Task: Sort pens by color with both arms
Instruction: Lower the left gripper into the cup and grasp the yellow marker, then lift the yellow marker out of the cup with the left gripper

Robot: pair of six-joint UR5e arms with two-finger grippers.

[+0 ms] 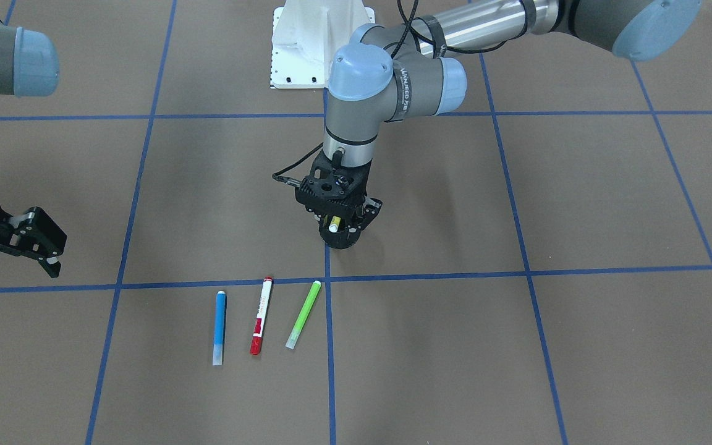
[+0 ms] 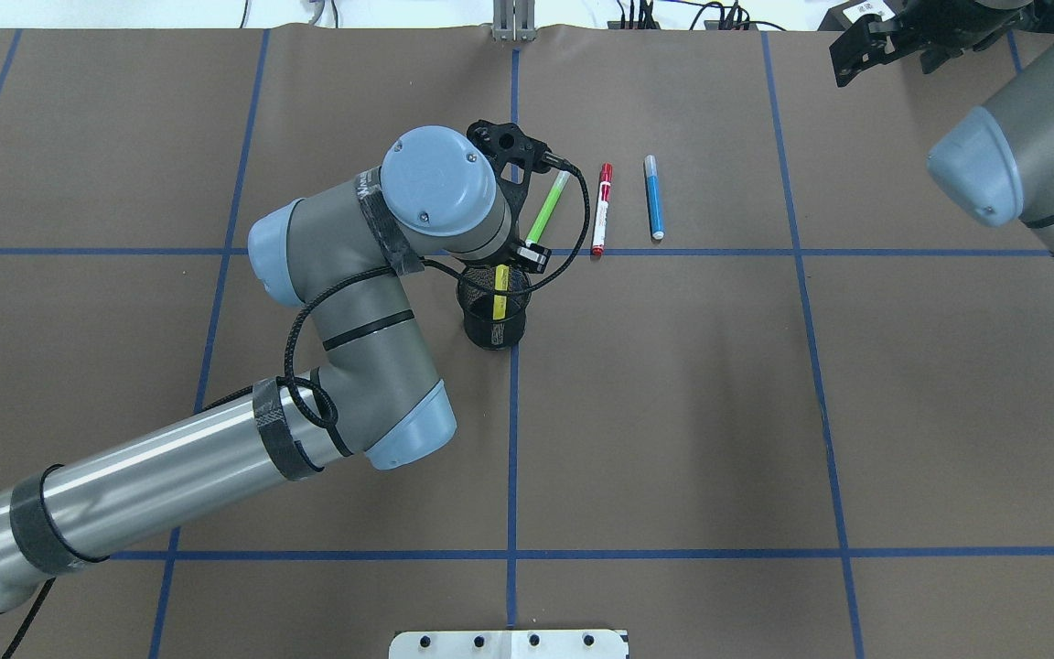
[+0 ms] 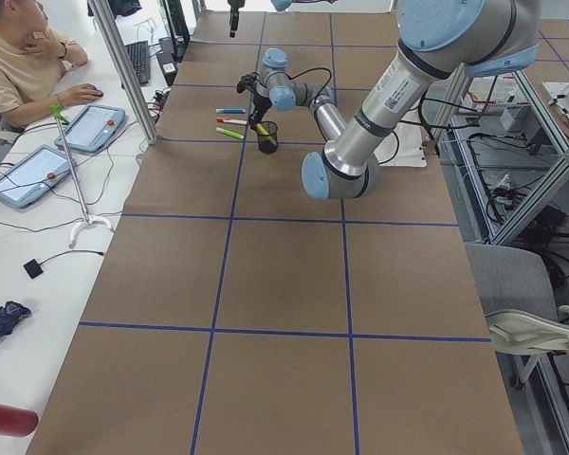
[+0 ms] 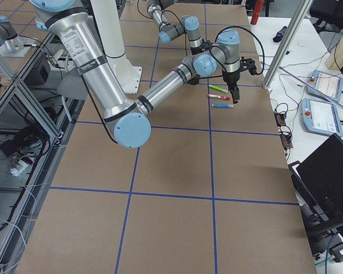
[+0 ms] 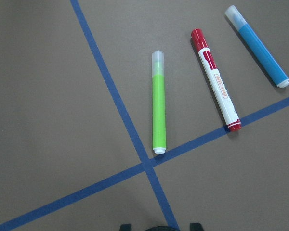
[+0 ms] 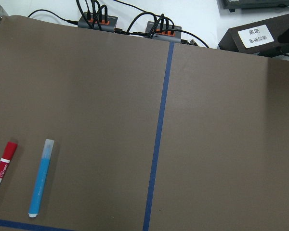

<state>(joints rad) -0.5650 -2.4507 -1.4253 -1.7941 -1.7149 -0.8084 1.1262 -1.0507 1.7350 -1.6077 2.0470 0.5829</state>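
The yellow highlighter [image 2: 500,291] stands tilted in a black mesh cup [image 2: 490,331]. My left gripper [image 1: 339,230] hangs directly over the cup with its jaws apart on either side of the pen's top. The light green highlighter [image 1: 303,314], the white-barrelled, red-capped marker [image 1: 261,315] and the blue highlighter [image 1: 219,327] lie side by side on the brown table, just beyond the cup. All three also show in the left wrist view: green [image 5: 158,110], red [image 5: 216,82], blue [image 5: 257,45]. My right gripper [image 1: 10,275] is open and empty, far off to the side.
Blue tape lines [image 1: 329,346] divide the brown table into squares. The white pedestal base [image 1: 316,37] stands at the robot's edge. Cables and a power strip [image 6: 130,24] lie along the far table edge. An operator [image 3: 24,57] sits at a side desk.
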